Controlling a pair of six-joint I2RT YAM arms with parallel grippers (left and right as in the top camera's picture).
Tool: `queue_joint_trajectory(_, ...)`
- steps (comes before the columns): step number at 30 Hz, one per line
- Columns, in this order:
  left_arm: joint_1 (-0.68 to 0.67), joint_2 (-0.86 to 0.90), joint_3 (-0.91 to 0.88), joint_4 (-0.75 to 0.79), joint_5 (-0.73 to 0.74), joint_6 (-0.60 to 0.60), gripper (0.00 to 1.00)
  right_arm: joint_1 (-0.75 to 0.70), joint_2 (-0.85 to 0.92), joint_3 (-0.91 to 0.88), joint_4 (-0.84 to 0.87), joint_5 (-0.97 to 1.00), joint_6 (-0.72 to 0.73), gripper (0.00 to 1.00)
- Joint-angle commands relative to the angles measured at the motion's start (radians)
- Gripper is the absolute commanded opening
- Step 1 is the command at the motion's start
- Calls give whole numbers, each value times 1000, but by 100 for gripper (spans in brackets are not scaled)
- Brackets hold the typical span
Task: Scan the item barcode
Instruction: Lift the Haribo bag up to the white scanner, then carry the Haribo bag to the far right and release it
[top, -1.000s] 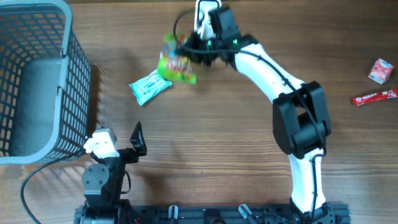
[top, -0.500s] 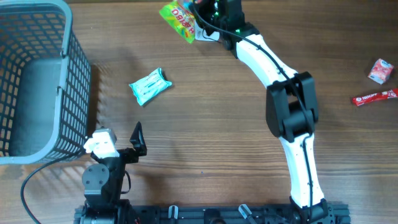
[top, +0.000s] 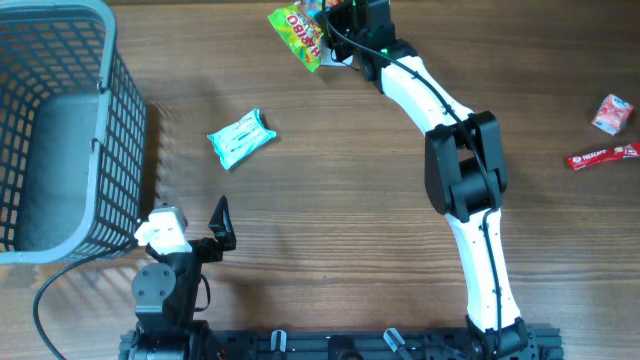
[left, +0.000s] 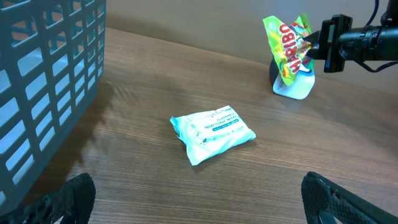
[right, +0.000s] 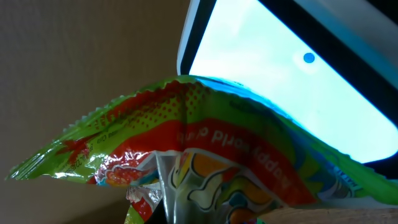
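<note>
Since a second ago the right arm has swung the gummy bag (top: 298, 35) away from the teal packet (top: 240, 138) to the far edge of the table (top: 330, 220), and over the last half second it has only nudged a touch to the right. Going from big to small: the grey basket (top: 60, 130) sits at the far left, untouched. The left gripper (top: 218, 228) waits at the near edge with its jaws spread wide, holding nothing. The right gripper (top: 335, 25) is pinched tight on the bag's edge, holding it up just in front of the small white scanner (left: 293, 87), whose lit window (right: 267, 74) fills the wrist view close behind the crinkled foil. The teal packet lies flat mid-table, and a red bar (top: 603, 156) and a small red-and-white packet (top: 612, 113) rest far right. I'd say pickup and carry are done. No barcode shows, so I can't tell whether it has been scanned.
</note>
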Motion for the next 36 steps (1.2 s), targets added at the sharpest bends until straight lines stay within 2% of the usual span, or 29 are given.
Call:
queue_joint_trajectory(1,4,-4,-5,2,11,-2,100,0,-10,56,12,-5,-30,5)
queue_joint_trajectory(5,4,-4,-5,2,11,-2,100,-6,-52,133,-119,13,-200,5)
queue_joint_trajectory(9,4,-4,-5,2,11,-2,100,-63,-163,250,-457,32,-353,5)
queue_joint_trajectory(13,4,-4,-5,2,11,-2,100,-225,-334,257,-830,53,-513,5)
queue_joint_trajectory(16,4,-4,-5,2,11,-2,100,-340,-356,256,-1011,154,-664,5)
queue_joint_trajectory(17,4,-4,-5,2,11,-2,100,-395,-354,244,-1063,219,-758,5)
queue_joint_trajectory(20,4,-4,-5,2,11,-2,100,-506,-348,145,-1051,380,-859,5)
queue_joint_trajectory(22,4,-4,-5,2,11,-2,100,-570,-335,59,-976,400,-901,5)
queue_joint_trajectory(27,4,-4,-5,2,11,-2,100,-712,-250,-161,-772,374,-901,5)
queue_joint_trajectory(31,4,-4,-5,2,11,-2,100,-792,-235,-164,-764,371,-875,7)
queue_joint_trajectory(32,4,-4,-5,2,11,-2,100,-809,-241,-144,-765,356,-887,36)
queue_joint_trajectory(33,4,-4,-5,2,11,-2,100,-820,-249,-122,-765,317,-932,91)
queue_joint_trajectory(34,4,-4,-5,2,11,-2,100,-829,-260,-89,-776,248,-1011,100)
queue_joint_trajectory(36,4,-4,-5,2,12,-2,100,-831,-287,-33,-827,190,-1037,100)
